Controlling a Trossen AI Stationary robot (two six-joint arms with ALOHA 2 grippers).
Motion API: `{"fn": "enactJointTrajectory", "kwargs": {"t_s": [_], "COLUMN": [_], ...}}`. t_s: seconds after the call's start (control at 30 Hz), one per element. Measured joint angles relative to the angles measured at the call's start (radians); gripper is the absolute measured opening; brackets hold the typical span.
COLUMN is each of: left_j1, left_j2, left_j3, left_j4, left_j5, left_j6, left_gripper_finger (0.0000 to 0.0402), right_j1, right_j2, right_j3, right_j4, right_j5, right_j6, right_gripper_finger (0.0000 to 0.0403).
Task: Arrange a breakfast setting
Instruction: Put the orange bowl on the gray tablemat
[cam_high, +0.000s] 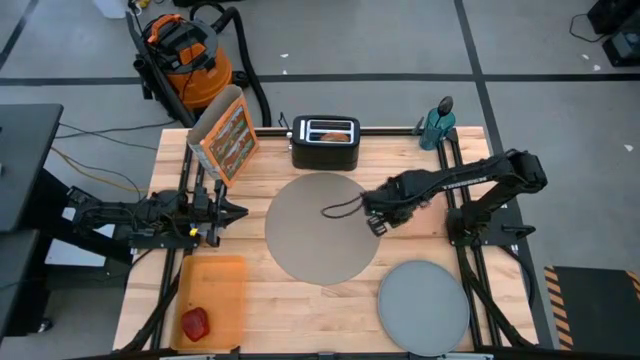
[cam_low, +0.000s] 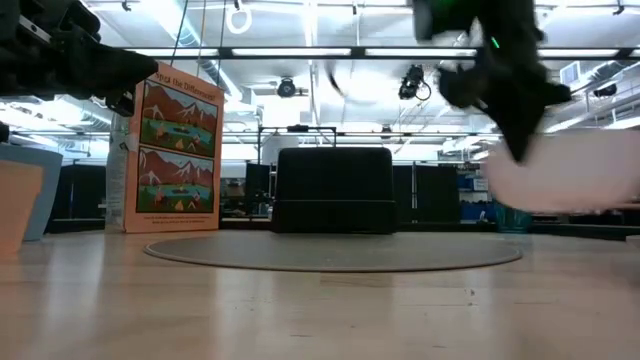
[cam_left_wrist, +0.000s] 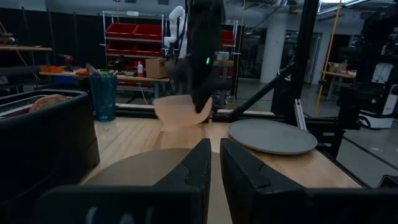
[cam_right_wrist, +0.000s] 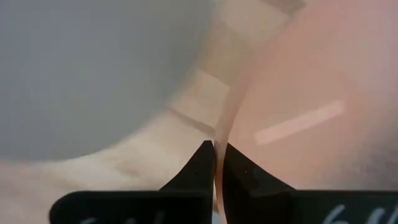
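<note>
— How far along are we?

— Early. I see the mat (cam_high: 320, 228) at the counter's (cam_high: 270, 300) centre with nothing on it, the plate (cam_high: 423, 298) off at lower right, the apple (cam_high: 194, 322) on the orange board (cam_high: 212, 290) at lower left. Cup and spoon visible at upper right.

— And the right claw (cam_right_wrist: 217, 163)?

— Pinched on the pink bowl's (cam_left_wrist: 180, 112) rim, holding it above the mat's right edge. My left claw (cam_left_wrist: 214, 163) waits at mid-left, fingers nearly together, empty.
</note>
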Motion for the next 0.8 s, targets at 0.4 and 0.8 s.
{"fn": "enactJointTrajectory", "kwargs": {"t_s": [0.4, 0.8], "left_j1": [0.000, 0.000], "left_j2": [0.000, 0.000], "left_j3": [0.000, 0.000], "left_j4": [0.000, 0.001], "left_j5": [0.000, 0.000], "left_j6": [0.000, 0.000], "left_gripper_finger": [0.0043, 0.0043], "right_j1": [0.124, 0.093], "right_j2": [0.174, 0.389], "right_j3": [0.254, 0.254], "right_j4": [0.198, 0.318], "right_j5": [0.055, 0.081], "right_j6": [-1.027, -1.266], "right_gripper_finger": [0.0014, 0.0019]}}
